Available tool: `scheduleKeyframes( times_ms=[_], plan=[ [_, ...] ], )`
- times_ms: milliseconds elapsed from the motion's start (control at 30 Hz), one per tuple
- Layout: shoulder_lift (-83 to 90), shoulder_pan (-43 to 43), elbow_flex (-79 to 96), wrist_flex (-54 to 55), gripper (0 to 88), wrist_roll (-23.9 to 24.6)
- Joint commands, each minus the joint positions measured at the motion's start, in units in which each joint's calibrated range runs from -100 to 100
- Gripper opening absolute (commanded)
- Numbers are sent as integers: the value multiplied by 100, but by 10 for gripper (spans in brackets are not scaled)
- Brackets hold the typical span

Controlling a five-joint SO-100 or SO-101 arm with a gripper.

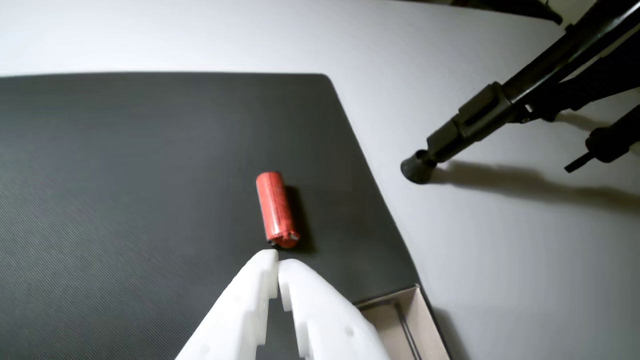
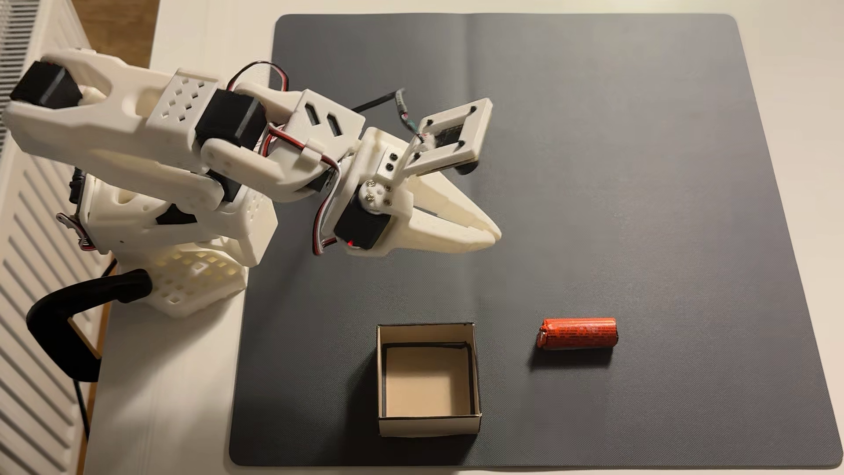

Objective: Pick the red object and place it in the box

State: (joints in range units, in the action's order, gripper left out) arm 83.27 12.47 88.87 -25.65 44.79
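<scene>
The red object (image 2: 578, 334) is a small orange-red cylinder lying on its side on the dark mat, right of the box (image 2: 428, 427) in the fixed view. The box is open-topped, beige inside, and holds nothing. In the wrist view the red object (image 1: 275, 209) lies just beyond my white fingertips, and a corner of the box (image 1: 422, 325) shows at the bottom right. My gripper (image 2: 495, 234) hangs above the mat's middle, well away from both, its jaws together with nothing between them. Its tips (image 1: 277, 260) touch in the wrist view.
A dark grey mat (image 2: 639, 137) covers most of the white table. My white arm's base (image 2: 182, 255) stands at the mat's left edge, beside a black clamp (image 2: 82, 297). A black tripod leg (image 1: 465, 130) rests on the table right of the mat in the wrist view.
</scene>
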Motion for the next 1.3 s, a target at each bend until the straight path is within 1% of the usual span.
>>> scheduleKeyframes(
  times_ms=[0,100,200,300,400,500,633,800,1267],
  plan=[
    [-1235,-74,-891,153,8,-67],
    [-2374,-104,-1454,494,8,-25],
    [-3522,-111,-1871,1263,8,-10],
    [-4730,-111,-2116,2102,9,209],
    [-5861,-111,-2361,2819,14,251],
    [-6737,-119,-2760,3203,77,246],
    [-7536,-134,-3331,3212,164,251],
    [-8012,-230,-3703,3195,217,282],
    [-8650,-379,-3993,3238,223,288]
  ],
)
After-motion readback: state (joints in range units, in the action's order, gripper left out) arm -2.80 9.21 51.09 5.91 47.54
